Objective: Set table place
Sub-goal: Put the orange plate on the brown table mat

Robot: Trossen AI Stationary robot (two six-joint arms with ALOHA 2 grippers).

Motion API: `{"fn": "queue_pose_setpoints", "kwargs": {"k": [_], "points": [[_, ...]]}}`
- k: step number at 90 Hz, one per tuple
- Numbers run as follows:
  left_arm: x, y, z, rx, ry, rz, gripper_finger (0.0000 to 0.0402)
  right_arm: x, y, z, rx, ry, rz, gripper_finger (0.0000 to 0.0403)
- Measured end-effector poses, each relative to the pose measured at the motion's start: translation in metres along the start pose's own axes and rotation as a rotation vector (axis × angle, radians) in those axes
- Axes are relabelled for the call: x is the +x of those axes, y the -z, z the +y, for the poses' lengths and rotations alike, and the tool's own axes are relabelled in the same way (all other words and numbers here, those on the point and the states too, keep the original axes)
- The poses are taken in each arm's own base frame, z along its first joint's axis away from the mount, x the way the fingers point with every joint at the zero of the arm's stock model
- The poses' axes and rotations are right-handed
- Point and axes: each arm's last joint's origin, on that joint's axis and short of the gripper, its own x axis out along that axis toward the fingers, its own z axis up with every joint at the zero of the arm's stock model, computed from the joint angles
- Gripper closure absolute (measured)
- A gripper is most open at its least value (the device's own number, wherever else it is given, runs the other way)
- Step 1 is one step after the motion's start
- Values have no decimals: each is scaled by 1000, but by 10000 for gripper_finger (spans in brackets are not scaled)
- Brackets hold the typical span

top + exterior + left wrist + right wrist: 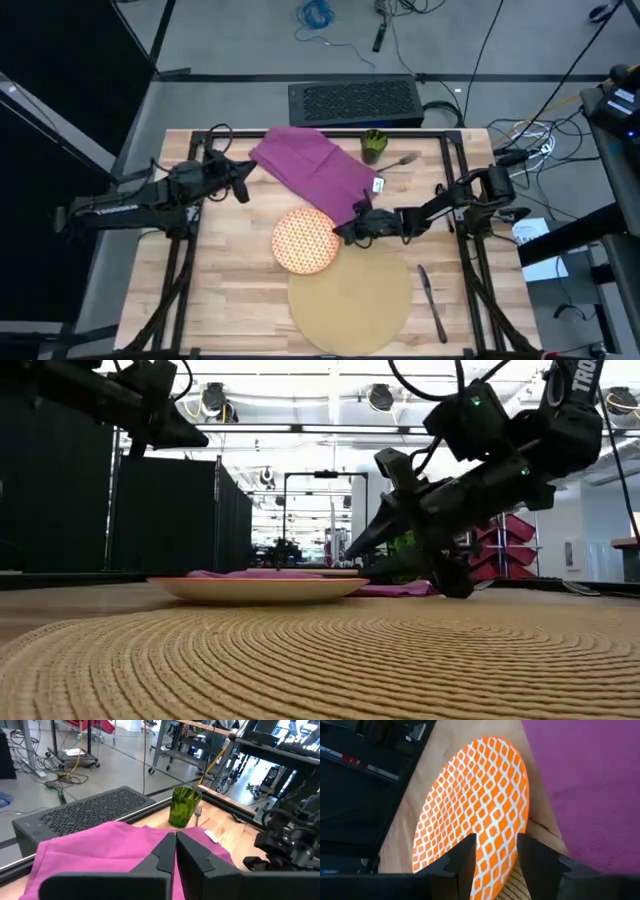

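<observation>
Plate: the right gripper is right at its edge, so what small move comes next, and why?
Probably ease the right gripper a little farther onto the plate rim and close. Its fingers are open, straddling the rim in the right wrist view, and the plate lies mostly on bare table, only overlapping the mat. The left gripper waits shut by the napkin.

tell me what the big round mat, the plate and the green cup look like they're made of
The mat looks like woven straw or fibre: tan, matte, with coiled ridges circling outward. The plate has a smooth, faintly glossy face with an orange-and-white lattice print, so ceramic or hard plastic; the look leaves it open. The cup is see-through green and shiny, so glass or clear plastic.
</observation>
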Motion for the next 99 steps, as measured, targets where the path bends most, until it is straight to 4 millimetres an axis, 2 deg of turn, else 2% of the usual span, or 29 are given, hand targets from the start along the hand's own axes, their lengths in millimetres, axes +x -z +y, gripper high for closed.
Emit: {"fn": "queue_pose_setpoints", "kwargs": {"k": [18,57,85,92,99], "points": [[0,0,0,1,0,0,402,6,3,4,-77,122,89,273],[0,0,0,0,2,-2,402,8,-3,6,-67,120,66,273],[0,-1,-1,-2,11,-10,402,29,-13,17,-142,176,95,273],[0,-1,-1,-3,18,-9,402,35,-13,17,-158,175,104,284],[0,-1,-1,-3,23,-9,402,39,-13,17,-161,176,107,318]]}}
